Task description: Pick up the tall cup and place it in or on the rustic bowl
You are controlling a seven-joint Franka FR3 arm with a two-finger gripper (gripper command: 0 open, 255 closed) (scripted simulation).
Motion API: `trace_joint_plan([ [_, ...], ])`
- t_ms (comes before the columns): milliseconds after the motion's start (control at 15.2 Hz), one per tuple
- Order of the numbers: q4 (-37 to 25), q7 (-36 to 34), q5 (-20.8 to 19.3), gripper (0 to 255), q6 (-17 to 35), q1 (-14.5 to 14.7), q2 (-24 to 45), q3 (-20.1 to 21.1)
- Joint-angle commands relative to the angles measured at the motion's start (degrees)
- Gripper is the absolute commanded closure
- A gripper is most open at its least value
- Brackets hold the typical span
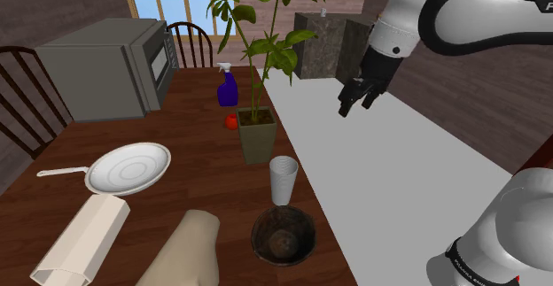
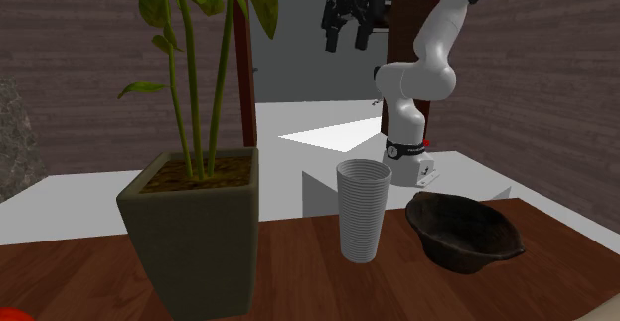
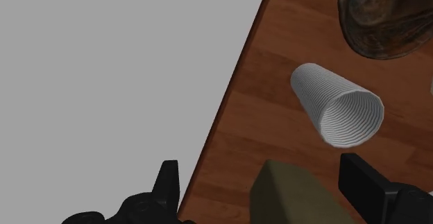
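The tall cup (image 1: pixel 284 180) is a ribbed pale grey tumbler standing upright on the wooden table (image 1: pixel 186 120), near the table's edge. Just in front of it in the shoulder view sits the rustic bowl (image 1: pixel 284 236), dark brown and rough. My black gripper (image 1: pixel 357 98) hangs open and holds nothing, high over the grey surface (image 1: pixel 399 169), well above and beside the cup. In the second exterior view the cup (image 2: pixel 363 210) stands left of the bowl (image 2: pixel 465 232), with the gripper (image 2: pixel 348 33) far behind and above. In the wrist view my gripper (image 3: pixel 262 170) looks down on the cup (image 3: pixel 340 106) and the bowl (image 3: pixel 388 14).
A potted plant (image 1: pixel 257 138) with tall leafy stems stands right behind the cup. Further back are a blue spray bottle (image 1: pixel 228 88), a small red object (image 1: pixel 231 121) and a microwave (image 1: pixel 106 67). A white pan (image 1: pixel 128 167) and two vase-like objects (image 1: pixel 84 240) lie toward the shoulder view's left.
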State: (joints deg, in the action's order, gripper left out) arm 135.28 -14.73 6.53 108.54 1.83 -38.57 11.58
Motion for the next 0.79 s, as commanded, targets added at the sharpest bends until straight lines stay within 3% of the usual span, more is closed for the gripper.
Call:
trace_joint_plan([
  [0,0.37,-2.95,0.08,0,2.55,0.25,2.23,2.94],
  [396,-1.47,-11.77,-1.97,0,9.28,-0.33,11.65,11.41],
  [726,-5.14,-20.73,-7.01,0,13.75,-1.84,21.59,18.56],
])
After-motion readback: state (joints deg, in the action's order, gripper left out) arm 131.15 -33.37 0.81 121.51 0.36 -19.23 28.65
